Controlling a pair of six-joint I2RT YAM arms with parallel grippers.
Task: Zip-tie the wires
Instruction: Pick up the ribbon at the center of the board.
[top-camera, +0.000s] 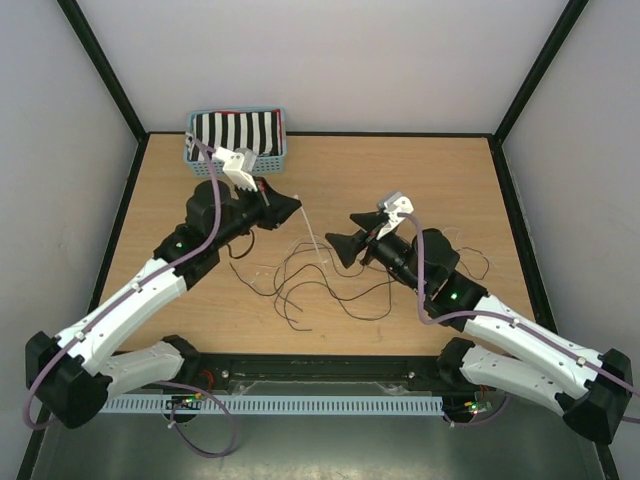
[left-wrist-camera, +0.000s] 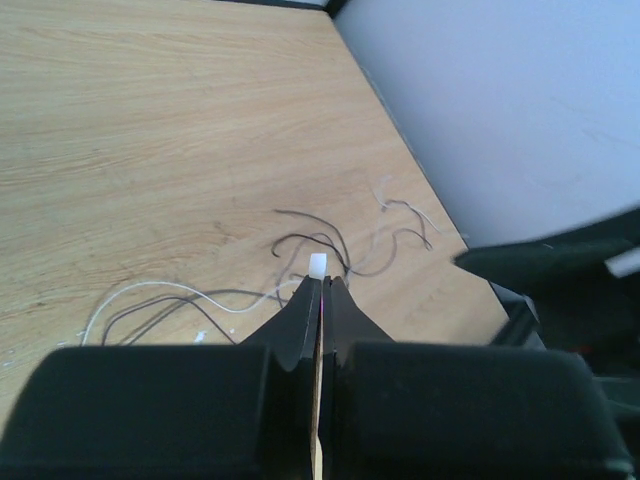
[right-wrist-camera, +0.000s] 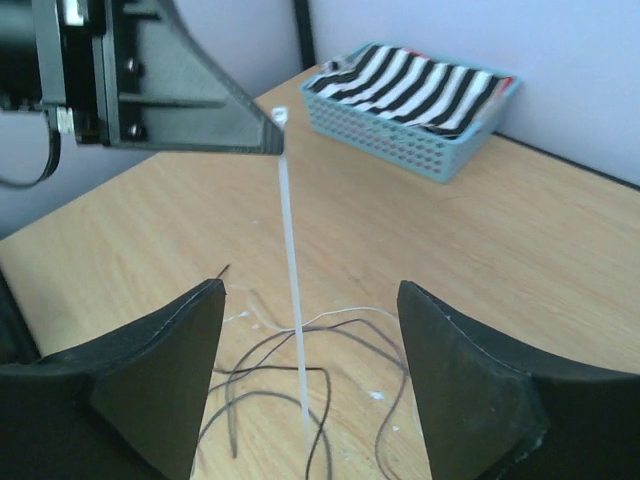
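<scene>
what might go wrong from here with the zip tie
1. The left claw pinches the zip tie only near its head; the long tail hangs free and may swing or slip.
2. The right claw is open; closing off-line could miss the thin tail.
3. The wires lie spread loose, so some may end up outside the loop.

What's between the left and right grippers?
A thin white plastic zip tie, pinched in the shut left gripper, slanting down toward the thin dark wires; right wrist view shows it.
</scene>
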